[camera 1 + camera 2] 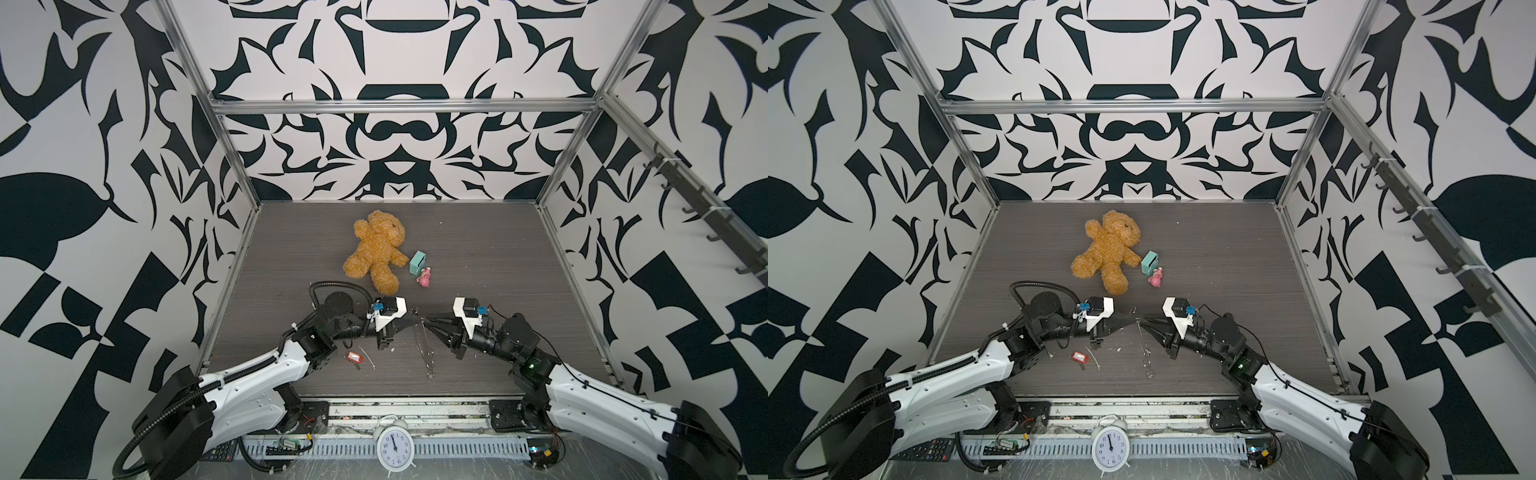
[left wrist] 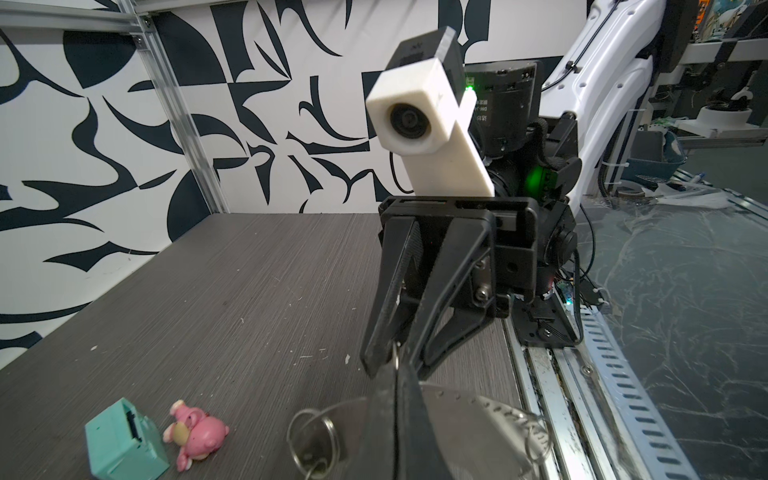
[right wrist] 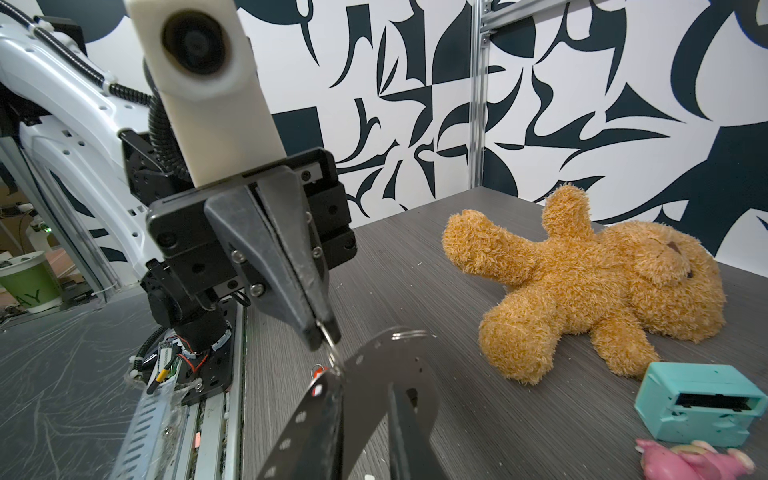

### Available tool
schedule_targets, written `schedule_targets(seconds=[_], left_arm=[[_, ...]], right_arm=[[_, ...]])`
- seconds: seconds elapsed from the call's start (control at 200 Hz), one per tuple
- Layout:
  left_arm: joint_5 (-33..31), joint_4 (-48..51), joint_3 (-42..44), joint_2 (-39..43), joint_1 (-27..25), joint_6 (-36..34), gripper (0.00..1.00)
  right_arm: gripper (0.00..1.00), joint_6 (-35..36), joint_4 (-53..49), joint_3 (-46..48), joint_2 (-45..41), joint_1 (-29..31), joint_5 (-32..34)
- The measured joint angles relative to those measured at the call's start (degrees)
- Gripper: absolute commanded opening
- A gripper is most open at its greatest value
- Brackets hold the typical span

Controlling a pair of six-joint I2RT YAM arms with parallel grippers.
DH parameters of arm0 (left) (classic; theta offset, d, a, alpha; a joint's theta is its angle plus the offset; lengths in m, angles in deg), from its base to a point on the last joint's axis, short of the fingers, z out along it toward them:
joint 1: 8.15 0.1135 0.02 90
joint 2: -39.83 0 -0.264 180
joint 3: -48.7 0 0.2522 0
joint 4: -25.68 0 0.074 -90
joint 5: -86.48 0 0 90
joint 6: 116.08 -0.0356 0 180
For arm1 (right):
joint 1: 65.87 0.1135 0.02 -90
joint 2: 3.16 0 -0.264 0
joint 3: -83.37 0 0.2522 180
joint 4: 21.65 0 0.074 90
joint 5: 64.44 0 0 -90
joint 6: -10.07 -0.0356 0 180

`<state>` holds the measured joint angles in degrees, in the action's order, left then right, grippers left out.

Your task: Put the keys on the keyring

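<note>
Both grippers meet above the middle of the table. My left gripper [image 1: 419,319] [image 3: 322,332] is shut on a thin silver keyring [image 3: 329,338] at one end of the grey strap [image 1: 426,349] [image 3: 386,374] with dotted edges. The strap curves down toward the table, with another ring [image 2: 316,436] on it. My right gripper [image 1: 427,321] [image 3: 361,380] faces the left one, its fingers [image 2: 374,353] a little apart with the strap between them. The red tag [image 1: 353,356] [image 1: 1079,357], one of the keys, lies loose on the table under the left arm.
A brown teddy bear [image 1: 376,249] lies behind the grippers, with a teal box [image 1: 417,262] and a pink figure [image 1: 424,277] beside it. A white strip [image 1: 368,359] lies near the red tag. An alarm clock [image 1: 394,446] and a remote control [image 1: 928,449] sit below the front rail.
</note>
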<state>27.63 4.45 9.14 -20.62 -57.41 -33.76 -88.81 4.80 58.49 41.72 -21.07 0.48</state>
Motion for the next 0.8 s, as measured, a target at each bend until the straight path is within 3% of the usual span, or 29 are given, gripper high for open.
schedule_targets(seconds=[0.8], left_arm=[[1.55, 0.04, -0.02, -1.14, -0.22, -0.02, 0.0]], right_arm=[[0.11, 0.0, 0.35, -0.09, 0.61, 0.13, -2.67]])
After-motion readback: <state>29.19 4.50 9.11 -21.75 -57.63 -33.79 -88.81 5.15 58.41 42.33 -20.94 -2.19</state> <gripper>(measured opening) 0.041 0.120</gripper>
